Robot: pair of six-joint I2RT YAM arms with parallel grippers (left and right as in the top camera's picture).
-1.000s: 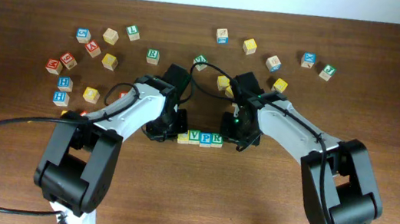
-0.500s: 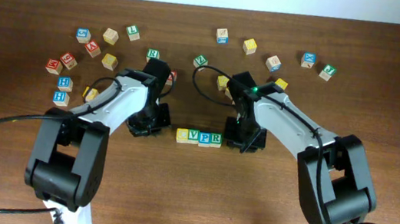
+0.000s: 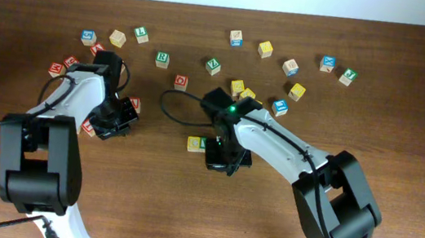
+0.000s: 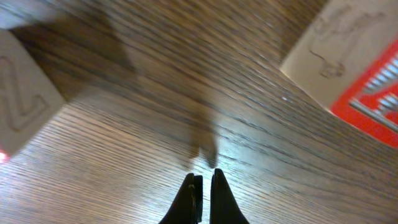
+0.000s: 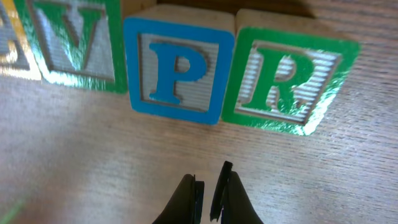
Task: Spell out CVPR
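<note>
1. the left claw [image 3: 117, 115] has gone away from the row of letters [image 5: 179, 71], far out to the left, next to a red block [image 3: 134, 104].
2. the right claw [image 3: 224, 155] has slid left and now sits over the row, hiding all but the yellow block [image 3: 194, 143] from above.

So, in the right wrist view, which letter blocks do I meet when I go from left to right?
yellow block, cut off by the frame so its letter cannot be read → green V block → blue P block → green R block
</note>
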